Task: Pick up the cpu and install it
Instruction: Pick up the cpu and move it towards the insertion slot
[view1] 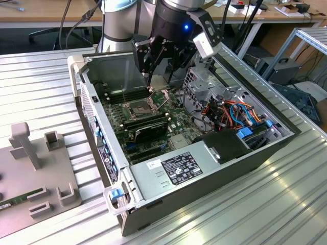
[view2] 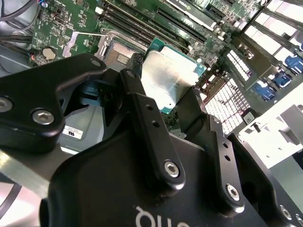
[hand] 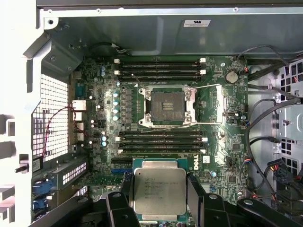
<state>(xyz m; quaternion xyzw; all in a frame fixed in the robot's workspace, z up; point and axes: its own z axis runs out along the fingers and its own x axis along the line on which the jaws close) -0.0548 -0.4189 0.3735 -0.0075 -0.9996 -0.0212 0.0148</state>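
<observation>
The cpu (hand: 158, 189) is a flat square chip with a dull silver face, gripped at two opposite edges by my gripper (hand: 159, 185), which is shut on it. In the exterior view the gripper (view1: 157, 80) hangs inside the open computer case, a little above the motherboard. The open dark socket (hand: 166, 106) with its raised metal frame lies ahead of the chip, bare inside. The second wrist view shows the cpu (view2: 170, 78) tilted between the black fingers (view2: 137, 99), near the socket (view2: 118, 52).
Rows of memory slots (hand: 161, 68) flank the socket on both sides. Bundled cables (view1: 230, 109) and a drive cage sit at the exterior view's right inside the case (view1: 97, 143). A grey fixture plate (view1: 36, 173) lies on the ribbed table at the exterior view's left.
</observation>
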